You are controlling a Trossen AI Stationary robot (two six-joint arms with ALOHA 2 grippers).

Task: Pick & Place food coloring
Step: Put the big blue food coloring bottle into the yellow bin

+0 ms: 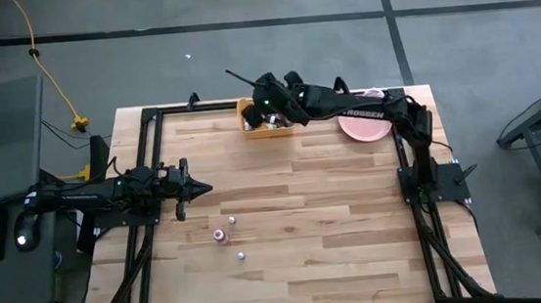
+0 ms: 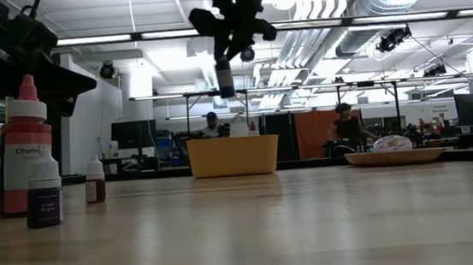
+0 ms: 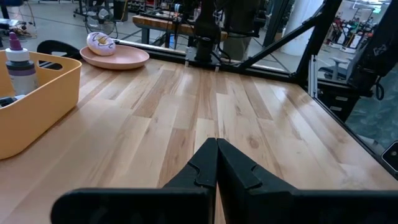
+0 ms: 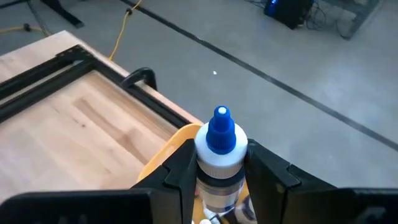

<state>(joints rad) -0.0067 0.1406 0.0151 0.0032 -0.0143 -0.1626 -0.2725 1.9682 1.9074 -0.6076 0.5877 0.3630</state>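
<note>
The blue-capped bottle (image 4: 220, 158) is clamped in your right gripper (image 4: 219, 171) above the bin (image 1: 252, 126); next, release it. Left gripper (image 3: 216, 163) waits, fingers closed.

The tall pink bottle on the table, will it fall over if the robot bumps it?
Probably yes. The tall pink bottle stands upright and is narrow for its height, so a nudge near its cap would likely tip it. Its round body suggests it would then roll across the smooth wooden table. It looks like light plastic.
</note>
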